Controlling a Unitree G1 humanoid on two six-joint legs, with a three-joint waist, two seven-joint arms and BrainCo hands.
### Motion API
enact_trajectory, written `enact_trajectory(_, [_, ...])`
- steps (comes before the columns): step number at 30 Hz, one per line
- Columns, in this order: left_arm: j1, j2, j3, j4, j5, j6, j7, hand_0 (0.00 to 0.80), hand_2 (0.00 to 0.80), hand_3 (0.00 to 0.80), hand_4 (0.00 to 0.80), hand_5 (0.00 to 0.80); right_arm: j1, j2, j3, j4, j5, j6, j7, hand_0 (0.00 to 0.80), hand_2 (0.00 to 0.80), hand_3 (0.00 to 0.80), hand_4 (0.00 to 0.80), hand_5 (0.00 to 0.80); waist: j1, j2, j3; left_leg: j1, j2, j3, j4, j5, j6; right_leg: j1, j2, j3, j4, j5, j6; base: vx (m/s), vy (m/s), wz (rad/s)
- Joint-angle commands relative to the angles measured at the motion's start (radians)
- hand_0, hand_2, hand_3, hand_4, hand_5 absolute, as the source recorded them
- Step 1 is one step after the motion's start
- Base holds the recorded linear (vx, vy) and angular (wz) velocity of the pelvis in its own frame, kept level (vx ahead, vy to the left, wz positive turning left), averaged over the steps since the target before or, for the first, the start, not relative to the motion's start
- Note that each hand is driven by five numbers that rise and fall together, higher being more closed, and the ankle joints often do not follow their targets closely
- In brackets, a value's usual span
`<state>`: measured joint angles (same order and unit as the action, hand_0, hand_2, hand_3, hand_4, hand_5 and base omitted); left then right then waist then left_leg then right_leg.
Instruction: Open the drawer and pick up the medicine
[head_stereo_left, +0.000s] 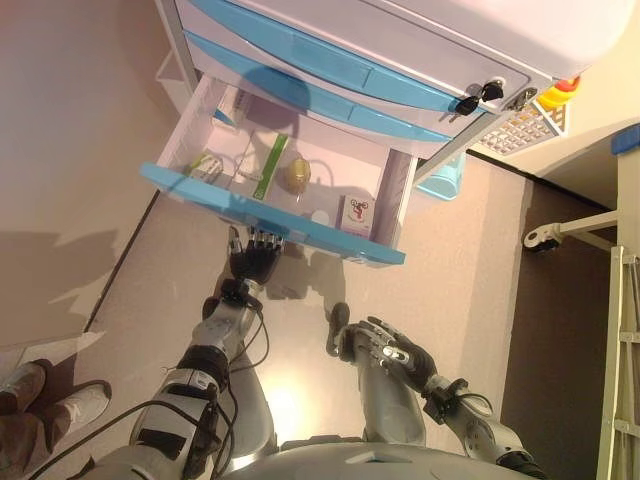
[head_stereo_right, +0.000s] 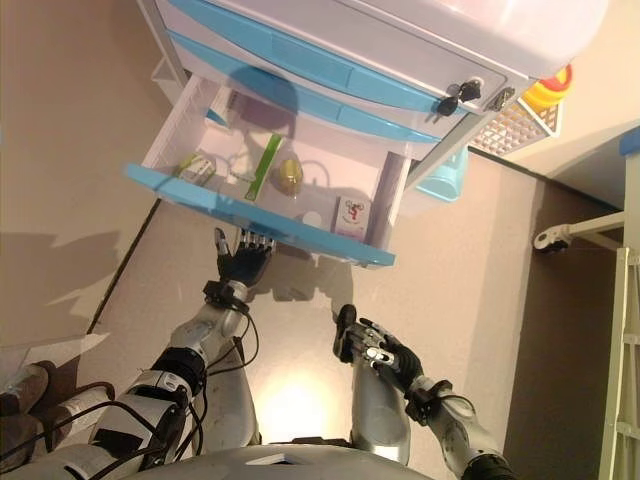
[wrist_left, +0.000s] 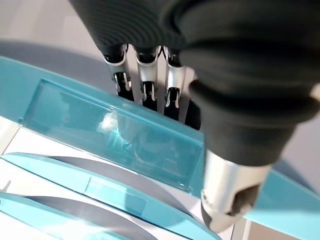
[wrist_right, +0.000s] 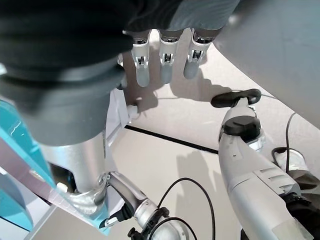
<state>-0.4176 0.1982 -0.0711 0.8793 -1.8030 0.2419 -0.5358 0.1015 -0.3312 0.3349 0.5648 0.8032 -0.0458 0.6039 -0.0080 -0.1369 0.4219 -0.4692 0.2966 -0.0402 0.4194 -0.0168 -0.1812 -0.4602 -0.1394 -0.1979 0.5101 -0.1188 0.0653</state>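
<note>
Robot's right hand (head_stereo_left: 392, 352) hung relaxed, holding nothing; left hand (head_stereo_left: 252, 262), fingers hidden under the open drawer (head_stereo_left: 270, 212) front, lay nearer the medicine (head_stereo_left: 357, 216) inside

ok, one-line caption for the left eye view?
Left hand under the blue front of the open drawer, medicine boxes inside; right hand idle below.

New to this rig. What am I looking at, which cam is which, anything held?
A humanoid robot stands at a white cabinet with blue-fronted drawers. Two pictures come from its head camera, looking down; the other two sit on its wrists. One blue-fronted drawer is pulled open, holding a green-and-white box, a small amber bottle and a white-and-red box. The left hand reaches the drawer's front with straight fingers. The right hand hangs low, relaxed. Neither holds anything.
</note>
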Motion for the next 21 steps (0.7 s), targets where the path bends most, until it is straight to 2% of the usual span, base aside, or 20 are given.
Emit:
enact_trajectory(1, [0.135,0.12,0.145,0.366,-0.021,-0.112,0.262,0.0,0.0,0.0,0.0,0.0,0.047,0.015,0.039,-0.005,-0.041,0.053,-0.005,0.0,0.0,0.0,0.0,0.0,-0.024,-0.058,0.098,-0.078,-0.034,0.025,0.175,-0.071,0.09,-0.001,0.029,-0.039,-0.051,0.076,0.002,0.012,0.015,-0.09])
enact_trajectory(7, [0.122,0.119,0.124,0.334,-0.083,-0.123,0.221,0.0,0.0,0.0,0.0,0.0,0.042,0.004,0.049,-0.029,-0.025,0.051,-0.003,0.0,0.0,0.0,0.0,0.0,-0.032,-0.065,0.098,-0.148,-0.042,0.021,0.212,-0.082,0.1,-0.067,0.028,-0.033,-0.025,0.078,0.003,-0.006,0.018,0.03])
enact_trajectory(11, [0.114,0.118,0.112,0.312,-0.104,-0.114,0.179,0.0,0.0,0.0,0.0,0.0,0.044,-0.005,0.053,-0.045,-0.025,0.054,0.007,0.0,0.0,0.0,0.0,0.0,-0.037,-0.075,0.098,-0.205,-0.046,0.011,0.269,-0.105,0.11,-0.12,0.029,-0.03,0.019,0.073,-0.001,-0.013,0.024,-0.22])
enact_trajectory(14, [0.101,0.127,0.102,0.303,-0.1,-0.135,0.18,0.0,0.0,0.0,0.0,0.0,0.044,-0.006,0.054,-0.046,-0.023,0.057,0.02,0.0,0.0,0.0,0.0,0.0,-0.038,-0.084,0.098,-0.235,-0.049,0.005,0.304,-0.121,0.118,-0.15,0.026,-0.03,0.047,0.071,0.0,-0.002,0.011,0.25])
enact_trajectory(19, [0.082,0.136,0.09,0.278,-0.081,-0.182,0.128,0.0,0.0,0.0,0.0,0.0,0.053,-0.013,0.063,-0.057,-0.025,0.051,0.032,0.0,0.0,0.0,0.0,0.0,-0.042,-0.094,0.098,-0.261,-0.06,-0.005,0.336,-0.137,0.125,-0.176,0.027,-0.02,0.066,0.072,0.004,0.007,0.003,-0.3])
enact_trajectory(21, [0.082,0.136,0.085,0.267,-0.077,-0.191,0.107,0.0,0.0,0.0,0.0,0.0,0.056,-0.015,0.065,-0.066,-0.018,0.052,0.029,0.0,0.0,0.0,0.0,0.0,-0.042,-0.094,0.098,-0.261,-0.062,-0.006,0.339,-0.139,0.125,-0.176,0.028,-0.018,0.065,0.074,0.004,0.01,-0.012,0.16])
